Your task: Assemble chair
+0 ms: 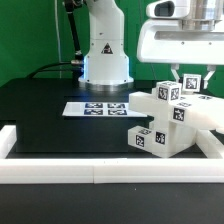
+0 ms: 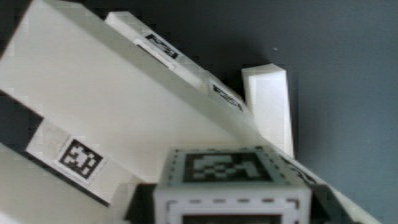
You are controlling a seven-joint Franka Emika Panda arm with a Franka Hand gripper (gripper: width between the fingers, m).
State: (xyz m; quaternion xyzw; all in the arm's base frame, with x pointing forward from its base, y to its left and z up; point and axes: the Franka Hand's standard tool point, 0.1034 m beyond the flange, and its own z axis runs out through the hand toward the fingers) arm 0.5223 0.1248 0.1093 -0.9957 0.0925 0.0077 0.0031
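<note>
Chair parts (image 1: 165, 118), white blocky plastic pieces bearing black-and-white tags, lie clustered on the black table (image 1: 50, 110) toward the exterior view's right, just inside the white border rail (image 1: 90, 172). A tagged cube (image 1: 168, 95) sits uppermost; a larger tagged block (image 1: 150, 138) lies below it, nearer the rail. The wrist view shows a flat plate (image 2: 107, 100), long bars (image 2: 267, 100) beside it, and a tagged cube (image 2: 222, 168) close under the camera. The parts appear rigid, light and smooth, hence likely slippery; flat parallel faces offer the best hold. The gripper (image 1: 190, 80) hangs beside the pile's top cube, jaws part-closed; they grip another small tagged cube. The marker board (image 1: 95, 108) lies farther back, before the arm's base (image 1: 105, 60).
</note>
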